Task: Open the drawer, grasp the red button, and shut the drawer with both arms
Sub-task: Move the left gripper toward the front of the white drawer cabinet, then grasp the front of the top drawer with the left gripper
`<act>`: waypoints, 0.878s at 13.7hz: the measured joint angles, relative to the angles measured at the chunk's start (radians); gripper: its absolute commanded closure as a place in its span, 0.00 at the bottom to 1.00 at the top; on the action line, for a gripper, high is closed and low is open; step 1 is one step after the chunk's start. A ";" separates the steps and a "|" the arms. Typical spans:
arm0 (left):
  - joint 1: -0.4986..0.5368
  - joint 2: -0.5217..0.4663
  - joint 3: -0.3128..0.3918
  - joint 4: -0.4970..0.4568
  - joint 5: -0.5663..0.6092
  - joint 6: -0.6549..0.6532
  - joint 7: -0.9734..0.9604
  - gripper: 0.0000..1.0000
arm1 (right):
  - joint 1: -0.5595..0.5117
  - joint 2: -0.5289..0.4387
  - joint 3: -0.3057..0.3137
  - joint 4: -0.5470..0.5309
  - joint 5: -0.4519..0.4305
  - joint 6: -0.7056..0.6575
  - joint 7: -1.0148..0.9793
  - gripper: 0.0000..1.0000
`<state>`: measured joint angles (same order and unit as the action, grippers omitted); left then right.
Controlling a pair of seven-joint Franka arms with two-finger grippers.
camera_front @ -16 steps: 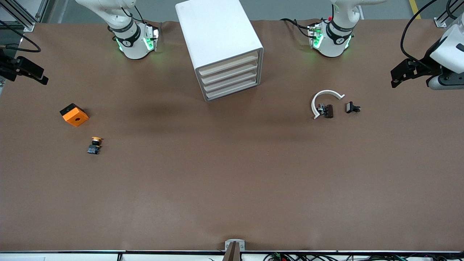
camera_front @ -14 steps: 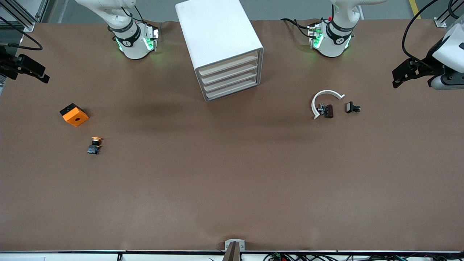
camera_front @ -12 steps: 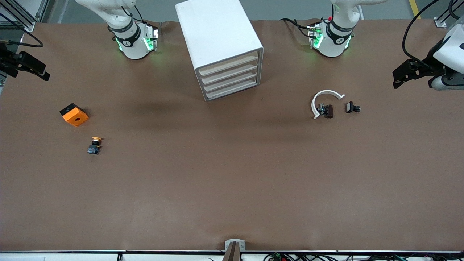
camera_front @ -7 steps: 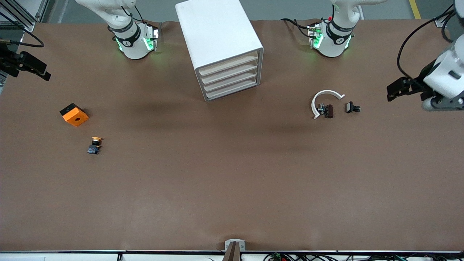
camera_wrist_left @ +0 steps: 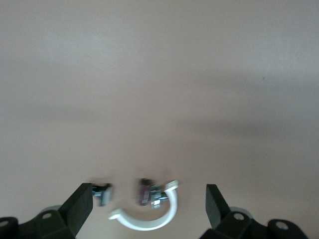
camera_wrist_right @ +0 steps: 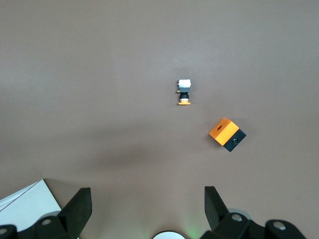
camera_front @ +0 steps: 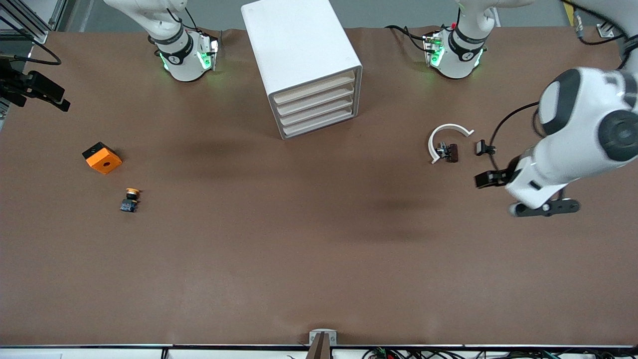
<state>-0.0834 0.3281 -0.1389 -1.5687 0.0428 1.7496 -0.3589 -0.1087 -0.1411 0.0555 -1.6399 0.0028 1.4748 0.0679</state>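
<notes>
The white cabinet (camera_front: 299, 55) stands between the arm bases, and its four beige drawer fronts (camera_front: 316, 107) are all pushed in. The button is in plain view. My left gripper (camera_front: 486, 179) hangs open and holds nothing. It is over the table beside a white C-shaped ring (camera_front: 447, 137), toward the left arm's end. In the left wrist view the left gripper (camera_wrist_left: 147, 210) frames that ring (camera_wrist_left: 149, 219) from above. My right gripper (camera_front: 36, 91) waits open at the table's edge at the right arm's end. In its own wrist view the right gripper (camera_wrist_right: 147, 206) is high over the table.
An orange cube with a hole (camera_front: 102, 158) (camera_wrist_right: 227, 133) and a yellow-orange-capped button (camera_front: 130, 198) (camera_wrist_right: 184, 92) lie toward the right arm's end. Two small dark parts (camera_front: 451, 152) (camera_front: 483, 147) lie by the ring. A corner of the cabinet (camera_wrist_right: 25, 205) shows in the right wrist view.
The left arm has swung in from the table's edge and come down near the ring and dark parts. The right gripper has barely shifted. Nothing on the table has moved.
</notes>
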 measured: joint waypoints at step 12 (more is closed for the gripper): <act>-0.256 0.289 -0.003 0.032 -0.426 0.145 -1.214 0.00 | 0.060 0.030 0.011 0.030 0.000 0.021 0.011 0.00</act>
<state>-0.3399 0.6168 -0.1415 -1.5368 -0.3835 1.8950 -1.5732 -0.0483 -0.1116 0.0660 -1.6099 0.0027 1.4956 0.0789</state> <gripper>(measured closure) 0.000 0.000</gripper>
